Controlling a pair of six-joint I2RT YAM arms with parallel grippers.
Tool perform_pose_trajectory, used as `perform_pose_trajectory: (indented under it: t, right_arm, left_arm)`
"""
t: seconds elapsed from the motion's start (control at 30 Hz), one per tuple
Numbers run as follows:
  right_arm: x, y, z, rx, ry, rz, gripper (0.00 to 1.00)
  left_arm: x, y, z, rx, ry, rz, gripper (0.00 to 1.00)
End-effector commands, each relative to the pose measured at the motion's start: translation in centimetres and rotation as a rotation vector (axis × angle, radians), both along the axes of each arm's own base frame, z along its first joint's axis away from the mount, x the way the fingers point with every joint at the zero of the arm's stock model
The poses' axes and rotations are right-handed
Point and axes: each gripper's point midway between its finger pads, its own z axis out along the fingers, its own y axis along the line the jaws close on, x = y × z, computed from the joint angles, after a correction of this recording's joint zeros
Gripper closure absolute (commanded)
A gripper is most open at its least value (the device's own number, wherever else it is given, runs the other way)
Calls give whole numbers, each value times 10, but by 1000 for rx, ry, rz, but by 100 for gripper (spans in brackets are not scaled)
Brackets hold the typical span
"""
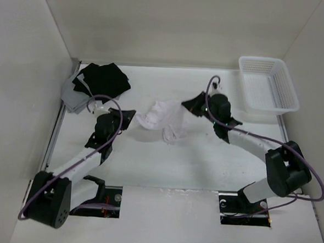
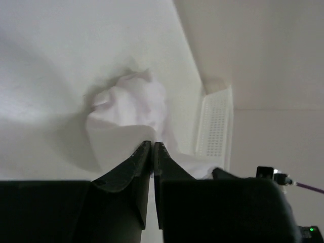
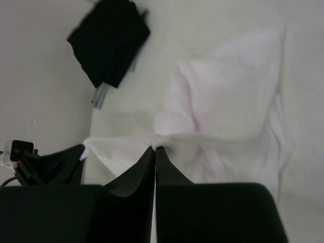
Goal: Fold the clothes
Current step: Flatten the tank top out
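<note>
Arms slant inward from the bottom corners of the top view toward a crumpled white thin-fabric garment (image 1: 163, 119) at the centre of the white table (image 1: 203, 168). The left gripper (image 1: 132, 118), forearm stretched up and right, pinches the garment's left edge between closed jaws. The right gripper (image 1: 186, 105), elbow bent at lower right, is clenched on its right edge. Black folded garments (image 1: 105, 78) over grey cloth (image 1: 74, 98) lie upper left; a white plastic mesh basket (image 1: 267, 84) sits upper right.
</note>
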Motion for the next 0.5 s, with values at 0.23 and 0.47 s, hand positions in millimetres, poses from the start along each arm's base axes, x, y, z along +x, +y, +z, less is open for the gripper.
perform_pose_trajectory:
  t: [0.23,0.47]
  right_arm:
    - [53,-46,381,3,-683,-96,98]
    - [12,-37,271,-80,-582,-21,97]
  left_arm:
    - [45,-8,354,-254,-790,3,97]
    - [4,4,249,-230,-671,10,96]
